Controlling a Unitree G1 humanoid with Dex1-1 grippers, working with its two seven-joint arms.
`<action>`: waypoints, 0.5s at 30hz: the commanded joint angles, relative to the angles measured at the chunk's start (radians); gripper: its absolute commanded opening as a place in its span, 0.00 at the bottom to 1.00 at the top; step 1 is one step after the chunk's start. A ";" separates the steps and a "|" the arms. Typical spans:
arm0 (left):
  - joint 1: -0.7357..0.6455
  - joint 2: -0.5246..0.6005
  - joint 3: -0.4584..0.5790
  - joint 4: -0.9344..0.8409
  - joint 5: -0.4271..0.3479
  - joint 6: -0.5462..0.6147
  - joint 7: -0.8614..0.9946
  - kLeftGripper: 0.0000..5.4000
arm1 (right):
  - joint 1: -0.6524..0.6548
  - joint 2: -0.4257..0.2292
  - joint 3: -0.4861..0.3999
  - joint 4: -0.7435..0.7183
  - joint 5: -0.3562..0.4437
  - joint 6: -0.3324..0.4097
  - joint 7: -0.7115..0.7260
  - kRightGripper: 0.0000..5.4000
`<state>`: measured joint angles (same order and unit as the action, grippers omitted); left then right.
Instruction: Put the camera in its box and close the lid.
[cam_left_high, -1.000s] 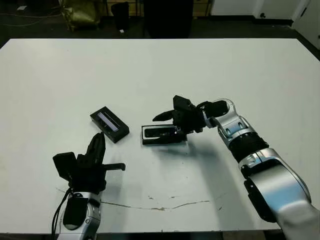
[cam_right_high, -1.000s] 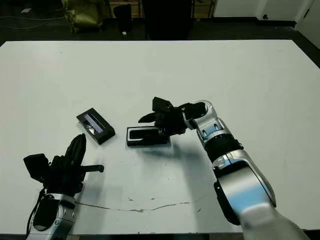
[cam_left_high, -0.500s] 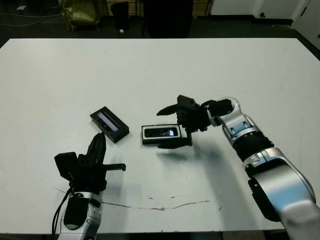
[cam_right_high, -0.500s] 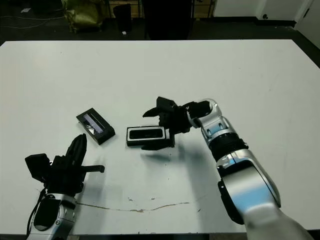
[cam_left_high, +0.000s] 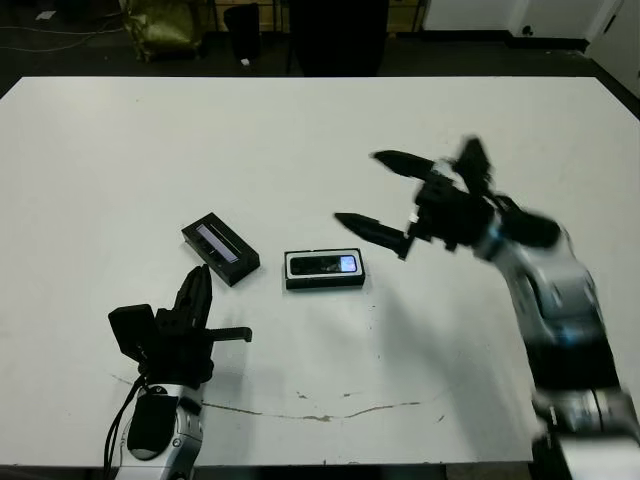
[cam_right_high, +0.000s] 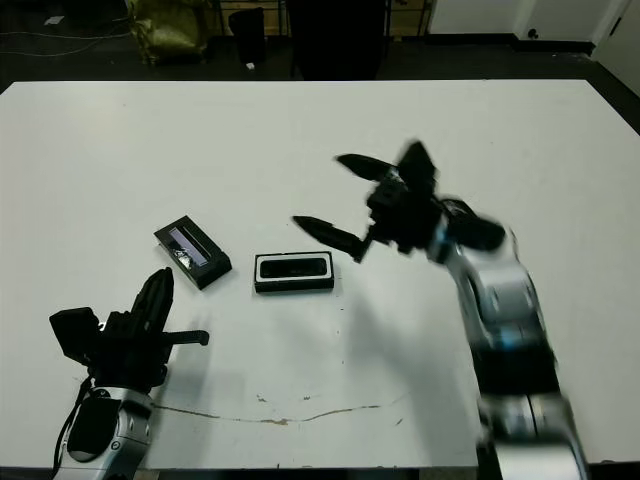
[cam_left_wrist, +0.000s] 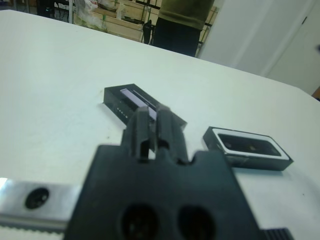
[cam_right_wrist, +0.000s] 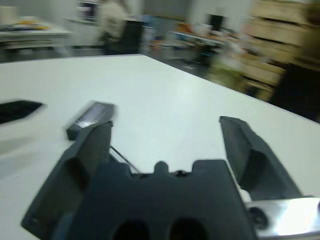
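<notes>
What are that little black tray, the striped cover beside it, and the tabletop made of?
The box looks like black card or plastic with a white lining; which one is hard to tell. The camera inside it has a glossy face that catches light, probably plastic or glass. The lid seems matte black with a pale stripe. The table looks like smooth white laminate, scuffed near the front.

- You see the camera (cam_left_high: 322, 265), a slim glossy black bar, lying flat inside the white-lined box (cam_left_high: 325, 282).
- The striped black lid (cam_left_high: 220, 248) lies flat, angled, just left of the box.
</notes>
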<state>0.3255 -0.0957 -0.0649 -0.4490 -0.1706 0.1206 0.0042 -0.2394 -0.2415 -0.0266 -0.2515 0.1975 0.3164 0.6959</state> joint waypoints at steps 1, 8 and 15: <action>0.018 0.002 0.010 0.002 -0.008 0.016 0.004 0.00 | 0.166 0.028 -0.030 -0.063 -0.012 -0.095 -0.097 0.74; 0.006 0.088 0.037 -0.062 -0.001 0.057 -0.046 0.00 | 0.422 0.091 -0.039 -0.102 0.036 -0.231 -0.201 0.45; -0.112 0.262 0.140 -0.164 -0.011 0.162 -0.132 0.00 | 0.547 0.125 -0.016 -0.168 -0.010 -0.325 -0.306 0.15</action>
<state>0.2345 0.1306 0.0568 -0.5964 -0.1807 0.2441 -0.1155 0.2892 -0.1196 -0.0465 -0.4104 0.2046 0.0009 0.4109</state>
